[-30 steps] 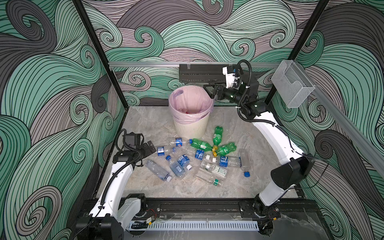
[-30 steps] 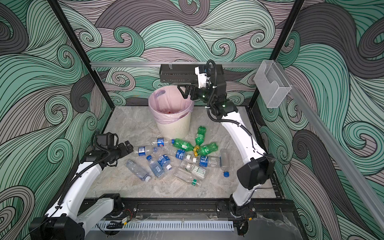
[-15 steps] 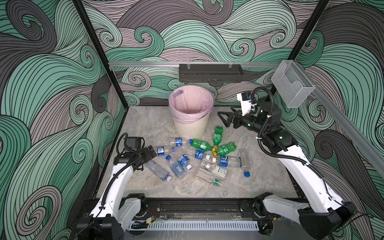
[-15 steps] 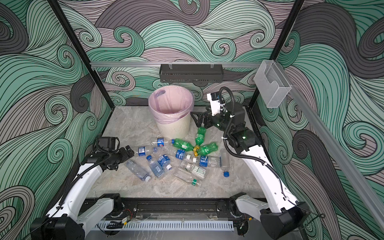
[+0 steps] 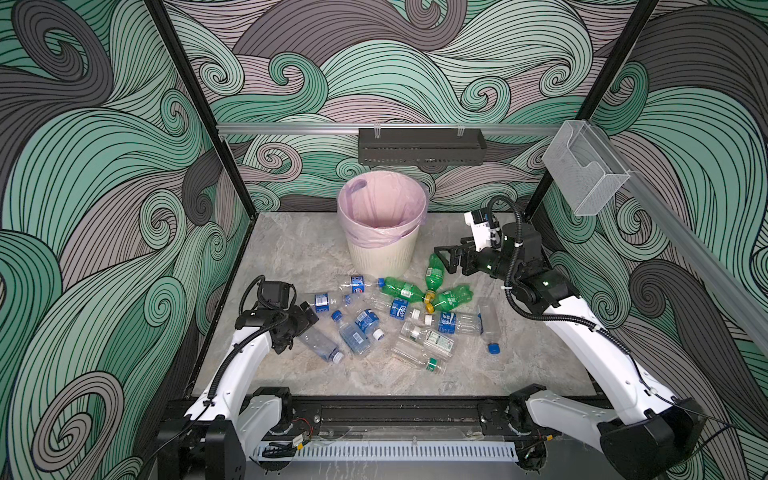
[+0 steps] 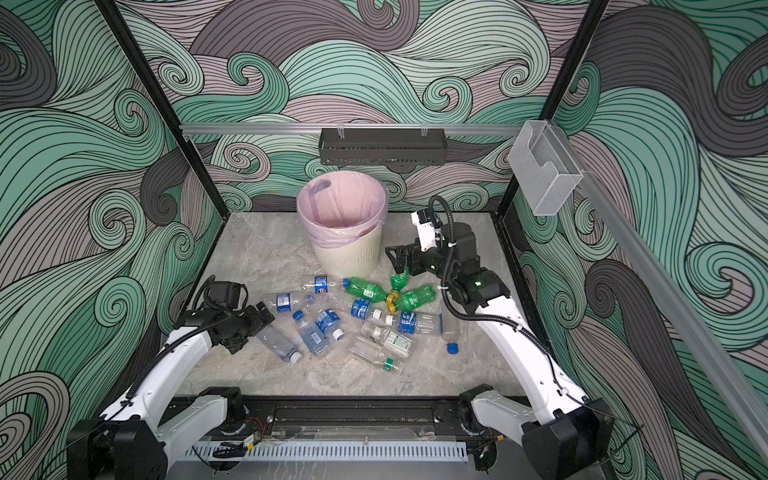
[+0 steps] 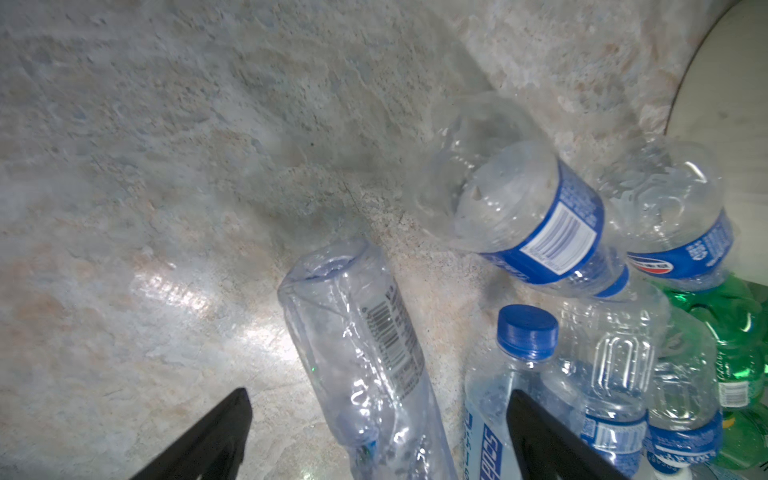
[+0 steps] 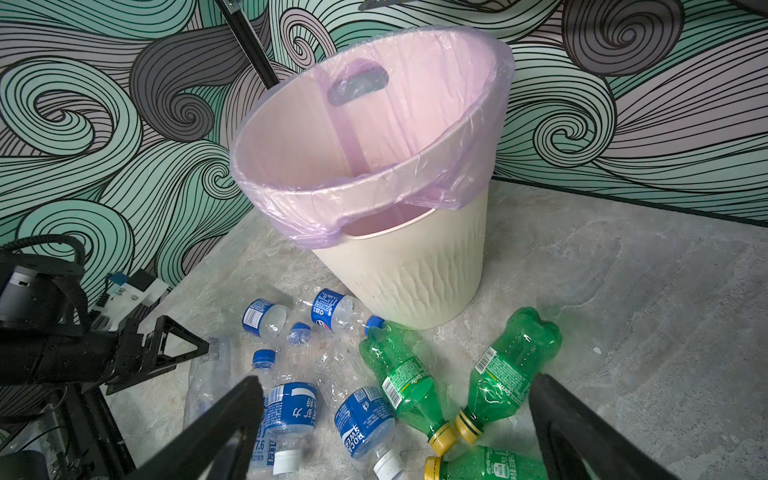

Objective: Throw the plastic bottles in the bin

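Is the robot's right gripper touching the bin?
Apart. In the right wrist view the open right gripper hangs short of the bin, with green bottles lying between them.

Swirling wave wallpaper [image 5: 374, 62] in green, mauve and grey covered the walls. The floor [image 5: 299, 249] was grey marbled stone. A black perforated tray [image 5: 422, 146] hung from an aluminium rail [image 5: 291, 129] at the back, and a clear mesh box [image 5: 582, 170] hung at the right.
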Tool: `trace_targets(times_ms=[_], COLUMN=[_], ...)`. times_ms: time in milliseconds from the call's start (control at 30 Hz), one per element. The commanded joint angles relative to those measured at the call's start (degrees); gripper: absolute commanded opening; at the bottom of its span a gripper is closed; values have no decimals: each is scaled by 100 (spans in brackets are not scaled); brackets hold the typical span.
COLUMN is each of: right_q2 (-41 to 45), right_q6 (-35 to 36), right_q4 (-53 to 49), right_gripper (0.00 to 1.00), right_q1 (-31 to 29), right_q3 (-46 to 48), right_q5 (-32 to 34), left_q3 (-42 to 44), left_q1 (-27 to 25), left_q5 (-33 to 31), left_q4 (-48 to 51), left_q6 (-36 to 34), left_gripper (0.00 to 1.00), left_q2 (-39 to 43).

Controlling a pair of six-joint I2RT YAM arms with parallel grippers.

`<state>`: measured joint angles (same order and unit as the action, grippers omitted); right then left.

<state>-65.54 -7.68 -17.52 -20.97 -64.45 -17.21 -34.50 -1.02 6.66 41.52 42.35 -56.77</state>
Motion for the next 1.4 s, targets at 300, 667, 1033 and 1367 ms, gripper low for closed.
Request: trace_targets(times_ms=[300,667,1033,1367], right_q2=[-96,-70,-23,103], right_q6=[65,55,-280,-452], right_q4=[265,381,671,645], right_gripper=[100,100,100,100], right_q1=[37,111,493,834], right_q3=[200,337,710,959], right_q5=[57,183,165,147], left_q3=[197,444,344,154], left_q1=[-639,-874,-909,-917], left_q5=[64,-7,-326,-146], left_q4=[-395,-867,-575,-383], left_q6=[587,777,691,249], left_gripper=[96,80,56,47], left_q2=[-513,-1128,-969,-401])
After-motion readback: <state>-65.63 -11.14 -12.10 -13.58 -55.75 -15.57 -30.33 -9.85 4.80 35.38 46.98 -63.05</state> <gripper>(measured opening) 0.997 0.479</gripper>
